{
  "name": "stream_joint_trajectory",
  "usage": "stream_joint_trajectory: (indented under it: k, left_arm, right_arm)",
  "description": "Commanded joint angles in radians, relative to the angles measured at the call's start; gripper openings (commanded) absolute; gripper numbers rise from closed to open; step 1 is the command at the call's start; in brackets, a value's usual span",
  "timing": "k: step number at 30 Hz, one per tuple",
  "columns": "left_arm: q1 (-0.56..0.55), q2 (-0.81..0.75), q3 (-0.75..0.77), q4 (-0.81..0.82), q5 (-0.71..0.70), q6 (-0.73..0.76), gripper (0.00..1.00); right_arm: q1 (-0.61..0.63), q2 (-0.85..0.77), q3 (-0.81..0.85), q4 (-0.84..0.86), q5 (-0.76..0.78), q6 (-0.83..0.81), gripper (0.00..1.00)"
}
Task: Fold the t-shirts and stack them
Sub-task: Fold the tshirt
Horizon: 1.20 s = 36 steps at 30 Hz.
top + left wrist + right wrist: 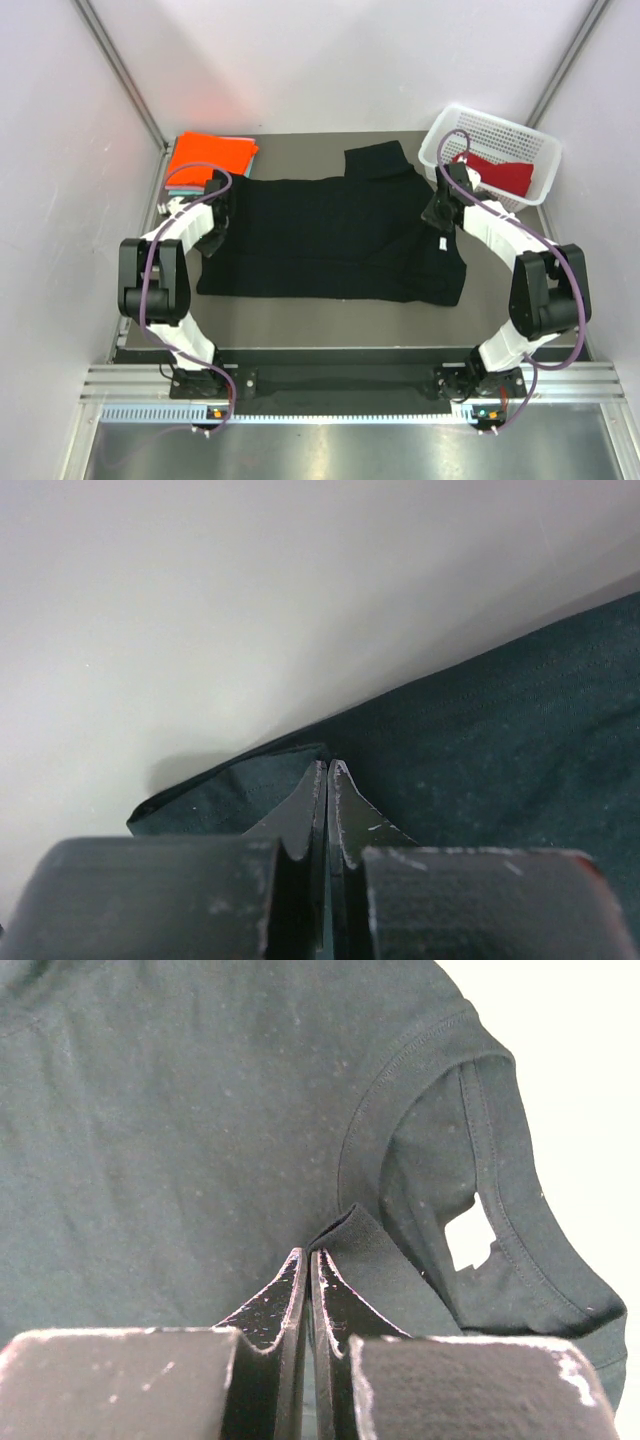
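Your left claw (327, 772) is pinched shut on an edge of the black t-shirt (480, 740). Your right claw (308, 1257) nips a collar fold. The white label (470, 1236) sits just right of its tips, and its lettering is unreadable.

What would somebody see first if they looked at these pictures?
A big black t-shirt spread over the middle of the table, the left gripper and right gripper each pinching an edge. Then the bright orange t-shirt folded at the far left, and a dark red t-shirt in the white basket far right.
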Motion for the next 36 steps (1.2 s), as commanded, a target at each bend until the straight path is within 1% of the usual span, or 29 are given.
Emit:
stream_joint_trajectory:
  k: [1,6,24,28,32,36]
  left_arm:
    - [-0.003,0.007,0.05,0.025,-0.058,-0.02,0.0]
    - [-0.005,0.029,0.075,0.02,-0.073,-0.017,0.0]
    - [-0.016,0.139,0.147,-0.004,-0.098,-0.04,0.0]
    - [-0.017,0.161,0.159,-0.016,-0.104,-0.049,0.0]
    - [-0.028,0.179,0.175,-0.055,-0.141,-0.077,0.0]
    - [-0.033,0.187,0.184,-0.066,-0.148,-0.086,0.0]
  right_arm:
    - [0.01,-0.001,0.061,0.042,0.032,-0.032,0.0]
    - [0.009,-0.001,0.074,0.042,0.044,-0.035,0.0]
    - [0.009,0.076,0.126,0.053,0.057,-0.061,0.0]
    - [0.009,0.102,0.144,0.065,0.051,-0.074,0.0]
    - [0.007,0.15,0.163,0.073,0.054,-0.09,0.0]
    - [0.007,0.156,0.149,0.126,0.038,-0.133,0.0]
